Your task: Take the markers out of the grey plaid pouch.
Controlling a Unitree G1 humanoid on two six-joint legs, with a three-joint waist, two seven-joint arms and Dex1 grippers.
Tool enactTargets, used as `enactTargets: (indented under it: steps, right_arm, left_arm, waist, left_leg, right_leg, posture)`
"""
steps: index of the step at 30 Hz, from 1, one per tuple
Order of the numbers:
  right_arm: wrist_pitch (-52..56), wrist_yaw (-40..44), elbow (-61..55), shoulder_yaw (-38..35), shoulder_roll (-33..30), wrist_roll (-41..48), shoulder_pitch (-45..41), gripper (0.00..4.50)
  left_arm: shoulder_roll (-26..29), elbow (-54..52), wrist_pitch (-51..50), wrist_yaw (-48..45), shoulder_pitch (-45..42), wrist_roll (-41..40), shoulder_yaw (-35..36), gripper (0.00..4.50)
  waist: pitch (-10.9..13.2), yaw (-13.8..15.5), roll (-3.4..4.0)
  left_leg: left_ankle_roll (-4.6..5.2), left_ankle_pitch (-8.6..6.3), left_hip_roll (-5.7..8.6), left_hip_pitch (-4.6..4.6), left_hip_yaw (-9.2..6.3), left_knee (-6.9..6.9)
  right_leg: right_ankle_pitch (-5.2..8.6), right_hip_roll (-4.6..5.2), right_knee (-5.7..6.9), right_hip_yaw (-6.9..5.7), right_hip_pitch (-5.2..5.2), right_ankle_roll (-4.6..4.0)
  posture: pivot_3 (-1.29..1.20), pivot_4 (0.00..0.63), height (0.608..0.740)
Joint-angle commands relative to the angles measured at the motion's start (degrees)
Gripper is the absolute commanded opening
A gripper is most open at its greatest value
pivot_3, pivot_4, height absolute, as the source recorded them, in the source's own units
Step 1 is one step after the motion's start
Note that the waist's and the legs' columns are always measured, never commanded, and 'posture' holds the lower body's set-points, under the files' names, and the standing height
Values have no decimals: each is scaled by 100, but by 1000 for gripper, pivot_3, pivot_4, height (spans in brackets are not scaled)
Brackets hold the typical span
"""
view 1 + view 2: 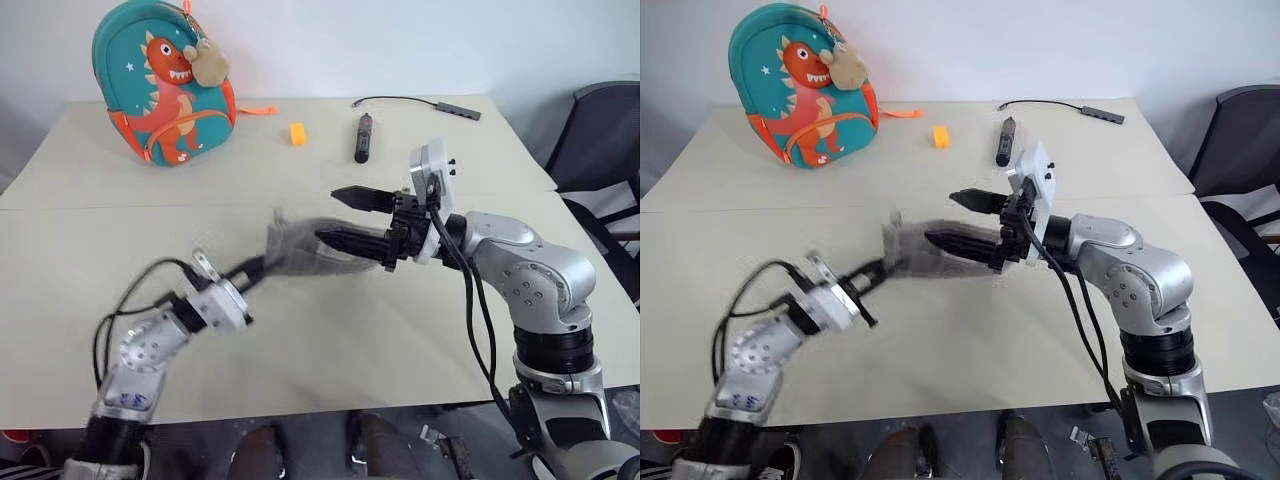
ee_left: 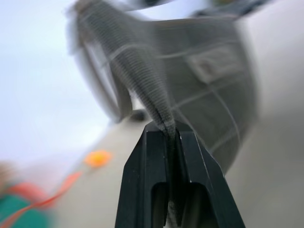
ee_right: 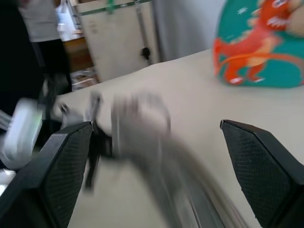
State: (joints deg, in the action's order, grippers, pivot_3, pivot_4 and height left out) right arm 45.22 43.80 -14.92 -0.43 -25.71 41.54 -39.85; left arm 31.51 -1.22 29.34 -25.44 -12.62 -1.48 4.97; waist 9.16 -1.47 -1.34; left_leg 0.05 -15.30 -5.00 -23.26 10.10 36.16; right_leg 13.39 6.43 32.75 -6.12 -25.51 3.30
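Above the table my left gripper pinched the grey plaid pouch, which stretched sideways toward my right gripper, fingers wide apart around its far end.

Left claw clamped tight, angled upward; right claw spread wide, pointing left.

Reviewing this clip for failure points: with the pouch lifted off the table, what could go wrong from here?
1. The left pincer, shut, holds the flat grey plaid fabric pouch only by a thin edge, so it may slip.
2. The right pincer, open wide around the blurred, swinging pouch, may close on fabric and miss its opening.
3. No markers are visible, so any could drop onto the beige table.
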Motion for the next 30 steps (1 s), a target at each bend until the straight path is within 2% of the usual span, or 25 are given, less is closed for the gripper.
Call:
enactTargets:
  steps: [1, 5, 10, 13, 16, 21, 30]
  right_arm:
    - [-454, -17, 103, -48, 103, -216, -108, 4481]
    - [-618, -77, 227, -24, 213, -357, -159, 4481]
    - [-763, -175, 280, -36, 313, -505, -189, 4481]
    - [-648, -229, 191, -40, 358, -441, -285, 4481]
    - [-436, -262, 126, -84, 354, -298, -390, 4481]
    - [403, 23, -160, 307, -164, -181, -419, 4481]
    - [1089, 294, -606, 988, -922, -365, -299, 4481]
  left_arm:
    - [-8, 14, 37, 134, -322, -180, 256, 0]
    - [-244, -204, 48, 232, -262, 44, 90, 0]
    - [-561, -472, -31, 95, 270, 83, -360, 0]
    - [-767, -248, 225, 224, 580, 382, -582, 0]
    - [-828, -118, 426, 293, 671, 627, -683, 0]
    - [-734, 11, 731, 260, 711, 1179, -997, 0]
    - [-502, 308, 934, 676, 494, 2116, -1048, 0]
  waist:
    - [2, -12, 4]
    - [1, -11, 3]
    - [-1, -7, 0]
    - [-1, -12, 0]
    - [0, -11, 1]
    - [0, 1, 3]
    - [-2, -9, -1]
  left_leg:
    - [1, 1, 1, 0, 1, -1]
    - [5, -3, 10, 2, 13, -5]
    - [38, -14, 22, -1, 40, 0]
    - [47, -20, 22, 0, 49, 12]
    - [20, -37, 1, 6, 49, 17]
    - [13, -31, -17, 8, 48, 21]
    - [14, -33, -16, 8, 62, 19]
  right_leg:
    - [-1, 1, -2, 1, 1, -1]
    - [-35, 3, 10, 0, -2, 59]
    - [-32, 9, 20, -56, -3, 53]
    - [-35, 14, 14, -52, -3, 59]
    - [-38, 21, 5, -45, -5, 62]
    - [-6, 14, 2, -47, -6, -20]
    - [-16, 15, 10, -38, -17, -3]
  posture:
    - [0, 150, 740]
    - [0, 150, 740]
    - [0, 150, 740]
    - [0, 150, 740]
    - [0, 150, 740]
    - [0, 150, 740]
    - [0, 150, 740]
